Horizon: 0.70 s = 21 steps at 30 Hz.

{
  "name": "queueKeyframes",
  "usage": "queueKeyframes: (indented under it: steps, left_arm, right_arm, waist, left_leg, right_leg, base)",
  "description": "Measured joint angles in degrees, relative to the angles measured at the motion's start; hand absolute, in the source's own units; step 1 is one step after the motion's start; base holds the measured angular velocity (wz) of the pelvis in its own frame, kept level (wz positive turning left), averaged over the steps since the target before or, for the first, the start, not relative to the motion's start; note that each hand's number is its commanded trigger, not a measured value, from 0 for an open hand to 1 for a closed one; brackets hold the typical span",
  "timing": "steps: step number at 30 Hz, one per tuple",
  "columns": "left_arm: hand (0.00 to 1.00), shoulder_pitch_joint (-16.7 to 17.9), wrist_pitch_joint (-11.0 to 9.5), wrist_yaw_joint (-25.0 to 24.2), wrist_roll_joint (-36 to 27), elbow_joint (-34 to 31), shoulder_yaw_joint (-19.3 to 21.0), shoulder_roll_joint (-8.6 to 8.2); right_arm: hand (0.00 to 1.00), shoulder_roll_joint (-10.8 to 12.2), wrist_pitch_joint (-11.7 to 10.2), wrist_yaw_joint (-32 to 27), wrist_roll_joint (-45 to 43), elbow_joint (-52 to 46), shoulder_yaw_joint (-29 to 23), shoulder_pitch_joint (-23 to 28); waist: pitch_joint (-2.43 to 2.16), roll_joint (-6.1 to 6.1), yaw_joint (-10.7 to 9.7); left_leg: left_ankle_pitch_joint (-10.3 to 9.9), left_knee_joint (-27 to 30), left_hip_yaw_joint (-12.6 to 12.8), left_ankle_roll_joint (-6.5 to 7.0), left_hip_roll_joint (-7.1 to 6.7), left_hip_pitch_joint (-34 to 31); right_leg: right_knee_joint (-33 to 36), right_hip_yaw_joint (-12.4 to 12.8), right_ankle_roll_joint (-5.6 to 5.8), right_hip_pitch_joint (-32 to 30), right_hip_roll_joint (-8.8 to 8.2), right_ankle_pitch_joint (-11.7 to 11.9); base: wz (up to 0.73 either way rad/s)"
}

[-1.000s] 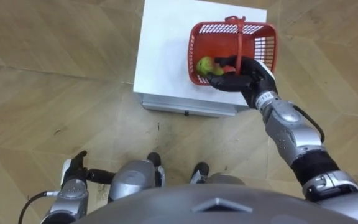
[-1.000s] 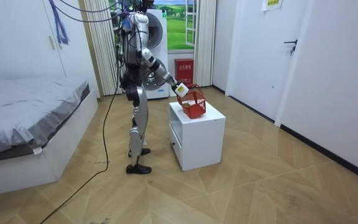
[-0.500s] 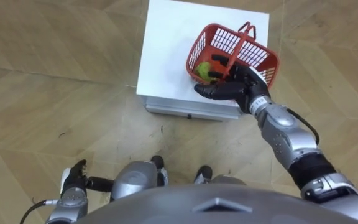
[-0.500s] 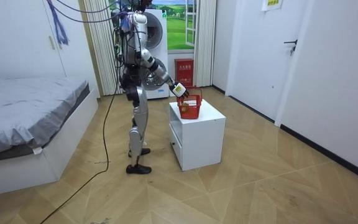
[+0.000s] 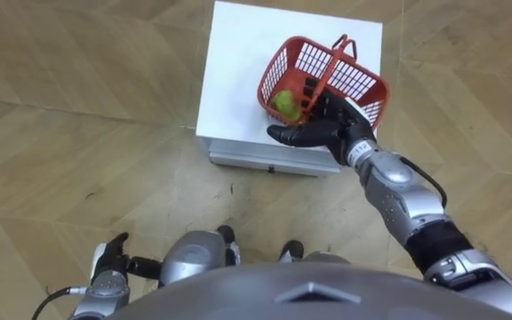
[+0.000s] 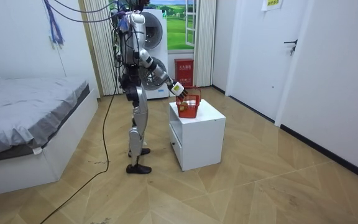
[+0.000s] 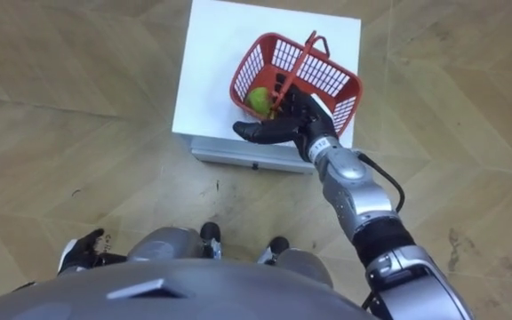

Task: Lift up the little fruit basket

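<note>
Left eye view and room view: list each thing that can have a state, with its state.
fruit basket, level, handle raised.
green fruit, lying inside the basket.
right hand, open, at the basket.
left hand, relaxed, empty, low at the side.
white cabinet, drawer shut.
door, shut.
</note>
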Motion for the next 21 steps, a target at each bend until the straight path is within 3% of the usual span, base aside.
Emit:
queueKeyframes:
  steps: [8,12,14,21]
  left_arm:
    - [0.00,0.2,-0.5,-0.2,-0.2,-0.7,0.6,-0.42]
    - [0.00,1.6,-1.5,-0.1,0.0,-1.2,3.5,-1.27]
    - [0.00,1.9,-1.5,-0.1,-0.1,-1.0,4.4,-1.59]
    - [0.00,2.4,-1.8,0.4,-0.1,-1.2,5.7,-1.65]
  right_arm:
    - [0.00,-0.3,-1.0,-3.7,-0.1,-2.5,-3.4,0.7]
    - [0.00,-0.4,-1.8,-5.4,-2.3,-6.3,-7.4,3.1]
    - [0.00,-0.7,-2.7,-6.0,-2.0,-7.0,-8.4,3.4]
    - [0.00,-1.8,-2.8,-9.6,0.8,-13.3,-14.6,7.1]
  waist:
    - [-0.31,0.73,-0.4]
    - [-0.65,0.91,-1.6]
    - [-0.66,0.88,-1.9]
    - [-0.73,0.87,-3.8]
  left_leg:
    - [0.0,-0.6,0.2,0.00,-0.03,1.9]
    - [0.0,-1.1,0.5,0.00,-0.03,3.1]
    - [0.0,-1.2,0.9,0.00,0.00,3.4]
    - [0.0,-1.4,1.6,0.00,0.01,4.0]
  right_leg:
    - [0.0,0.2,0.00,1.5,-0.03,0.0]
    - [0.0,0.4,0.00,2.3,0.00,0.0]
    - [-0.1,0.5,0.00,2.3,-0.01,0.0]
    - [0.0,1.1,0.00,2.6,-0.02,0.0]
  base:
    - [0.00]
    - [-0.05]
    - [-0.10]
    - [-0.05]
